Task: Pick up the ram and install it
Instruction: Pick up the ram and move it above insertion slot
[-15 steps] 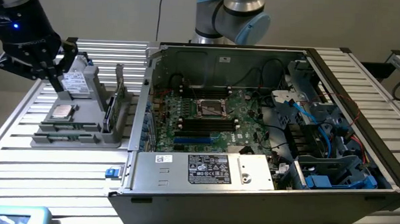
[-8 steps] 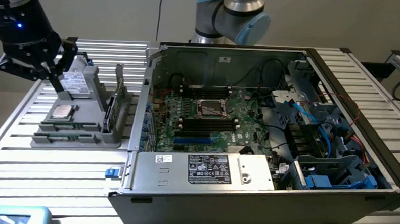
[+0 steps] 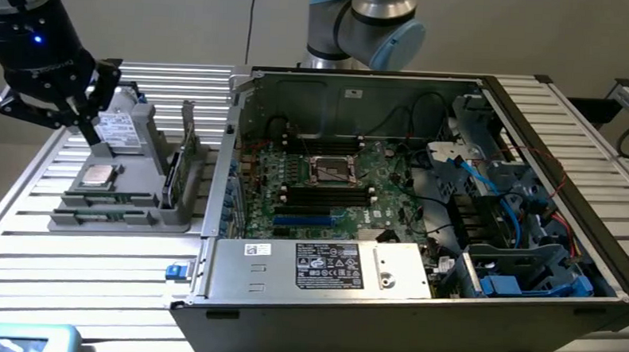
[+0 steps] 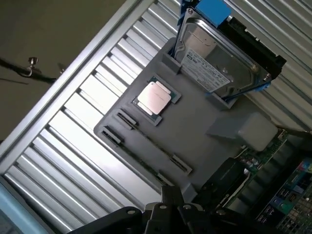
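Observation:
The ram point(image 3: 173, 178) sits in a slot at the front of a grey holder point(image 3: 132, 212), with a second thin stick point(image 3: 187, 127) in a slot parallel to it. My black gripper point(image 3: 90, 133) hangs over the holder's far left, above the hard drive point(image 3: 120, 128), and it is shut with nothing in it. It is higher and farther back than the ram and apart from it. The open computer case point(image 3: 394, 307) lies at the exterior view's right, with the green motherboard point(image 3: 334, 213) and its black memory slots point(image 3: 325, 194) inside. In the wrist view my gripper point(image 4: 168, 210) sits over the holder point(image 4: 195, 131).
The holder also carries a silver processor point(image 3: 97, 174) point(image 4: 154, 97) and the hard drive point(image 4: 219, 63). Everything rests on a ribbed aluminium table point(image 3: 87, 269). Cables, a blue-tabbed drive cage point(image 3: 523, 272) and the case's upright wall point(image 3: 231, 133) crowd the motherboard.

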Motion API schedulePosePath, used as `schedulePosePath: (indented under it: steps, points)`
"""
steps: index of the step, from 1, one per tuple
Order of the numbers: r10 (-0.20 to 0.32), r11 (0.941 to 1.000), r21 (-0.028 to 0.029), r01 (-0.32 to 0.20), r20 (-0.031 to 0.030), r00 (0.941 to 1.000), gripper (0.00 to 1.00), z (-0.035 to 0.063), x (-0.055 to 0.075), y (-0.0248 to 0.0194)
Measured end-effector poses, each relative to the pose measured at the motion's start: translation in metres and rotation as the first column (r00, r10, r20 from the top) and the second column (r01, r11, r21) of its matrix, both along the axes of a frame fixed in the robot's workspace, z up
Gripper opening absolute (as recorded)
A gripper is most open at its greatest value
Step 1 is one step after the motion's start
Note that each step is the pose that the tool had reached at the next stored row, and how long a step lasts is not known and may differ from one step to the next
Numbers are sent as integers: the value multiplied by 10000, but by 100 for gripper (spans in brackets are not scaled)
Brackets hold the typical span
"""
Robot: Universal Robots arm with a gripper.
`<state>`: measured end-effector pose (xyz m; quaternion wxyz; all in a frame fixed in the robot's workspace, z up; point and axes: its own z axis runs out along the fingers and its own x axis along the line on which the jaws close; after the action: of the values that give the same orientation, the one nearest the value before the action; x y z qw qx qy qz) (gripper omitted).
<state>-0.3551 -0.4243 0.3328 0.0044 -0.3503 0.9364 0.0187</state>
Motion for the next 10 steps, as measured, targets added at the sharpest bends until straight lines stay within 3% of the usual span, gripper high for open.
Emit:
schedulePosePath:
  steps: [5,10]
  points:
    - [914,9958,0,-914,0,9958,11,-3,0,0]
    - [1804,9836,0,-1804,4,9836,11,-5,0,0]
